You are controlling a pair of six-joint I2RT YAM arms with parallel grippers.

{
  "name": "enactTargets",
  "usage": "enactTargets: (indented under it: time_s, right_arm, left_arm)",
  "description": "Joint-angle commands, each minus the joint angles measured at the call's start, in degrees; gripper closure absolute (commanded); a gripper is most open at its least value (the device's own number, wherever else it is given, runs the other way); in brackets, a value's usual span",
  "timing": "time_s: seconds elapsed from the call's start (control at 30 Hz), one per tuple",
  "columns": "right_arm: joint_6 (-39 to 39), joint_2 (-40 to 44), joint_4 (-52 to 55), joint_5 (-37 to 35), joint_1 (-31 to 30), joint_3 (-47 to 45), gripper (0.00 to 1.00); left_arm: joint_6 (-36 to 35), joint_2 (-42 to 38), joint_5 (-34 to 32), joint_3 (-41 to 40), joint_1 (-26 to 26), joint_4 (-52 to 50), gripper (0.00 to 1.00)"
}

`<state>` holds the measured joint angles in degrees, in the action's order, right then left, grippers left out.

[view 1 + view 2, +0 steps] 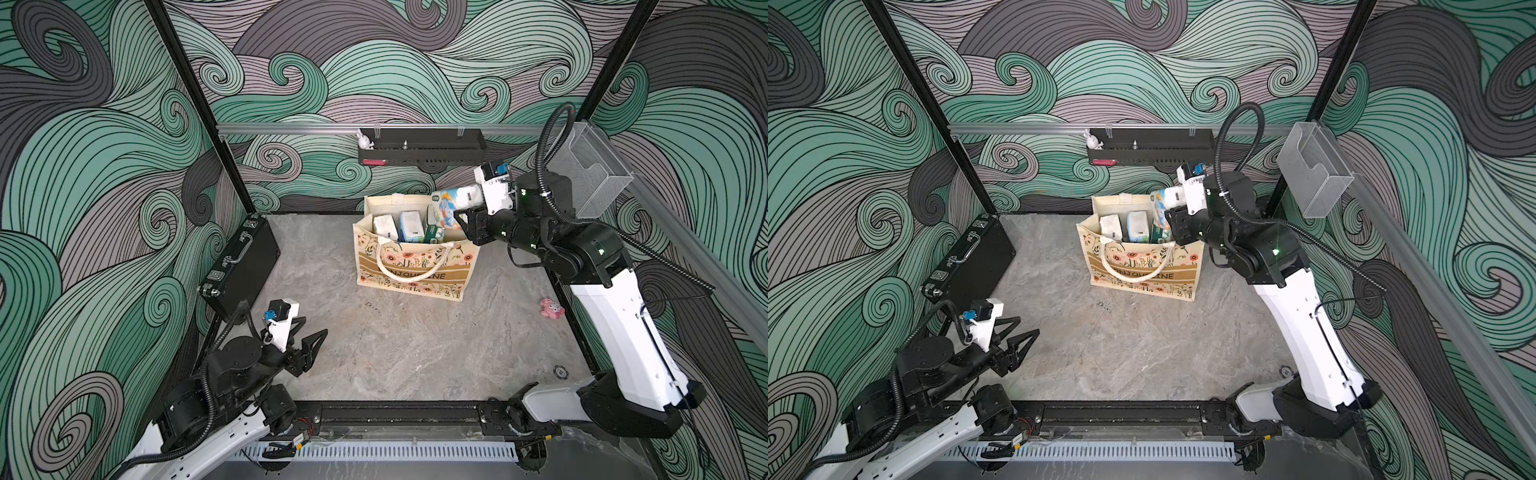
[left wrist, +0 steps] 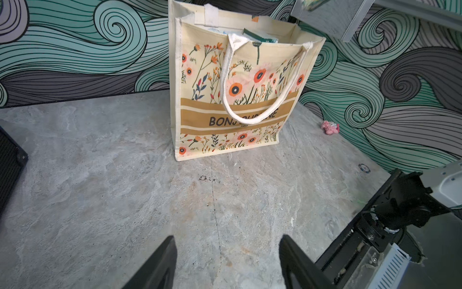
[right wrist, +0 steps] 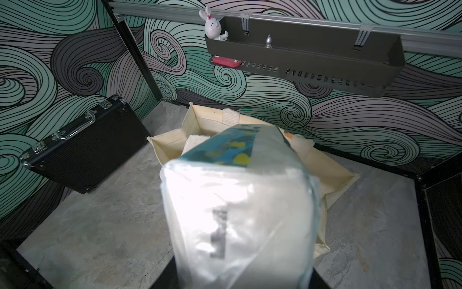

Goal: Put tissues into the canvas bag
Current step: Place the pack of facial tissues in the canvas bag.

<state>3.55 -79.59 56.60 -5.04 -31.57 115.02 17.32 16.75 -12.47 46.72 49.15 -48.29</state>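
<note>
The canvas bag [image 1: 462, 270] [image 1: 1185, 274] stands upright at the back of the table, cream with orange flowers and a tan lettered band. Three tissue packs stand inside it: white [image 1: 384, 226], light blue [image 1: 410, 226] and green [image 1: 434, 233]. My right gripper [image 1: 459, 208] [image 1: 1165, 208] is shut on another tissue pack [image 1: 451, 199] [image 3: 237, 212], white with a blue cartoon print, held over the bag's right rim. That pack fills the lower middle of the right wrist view and hides most of the jaws. My left gripper [image 1: 313, 329] [image 2: 227, 247] hangs open and empty over the near left of the table, far from the bag [image 2: 200, 112].
A black briefcase [image 1: 241, 266] leans at the left wall. A small pink toy [image 1: 551, 308] lies at the right, next to my right arm. A black shelf [image 1: 419, 147] hangs on the back wall above the bag, and a clear bin [image 1: 590, 170] on the right rail.
</note>
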Motion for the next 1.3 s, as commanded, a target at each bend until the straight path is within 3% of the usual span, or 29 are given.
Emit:
enactTargets:
  time_s: [0.0,0.3,0.67,1.27]
  right_arm:
    - [-3.1,-0.4,0.3,-5.0,0.2,1.3,0.52]
    - [-5.3,-2.3,0.4,-10.6,0.3,-0.5,0.50]
    - [-5.2,-4.6,0.4,-11.4,2.2,-5.9,0.47]
    - [-3.6,-10.3,-0.3,-10.9,5.3,-5.7,0.45]
  left_arm:
    - [-0.6,1.5,-1.4,1.3,-0.5,-1.8,0.30]
    - [-0.6,1.1,-1.9,1.1,-0.8,-1.7,0.29]
    - [-0.5,1.1,-2.3,1.1,-0.9,-2.0,0.29]
    - [-0.4,1.6,-2.4,1.1,-0.9,-2.3,0.29]
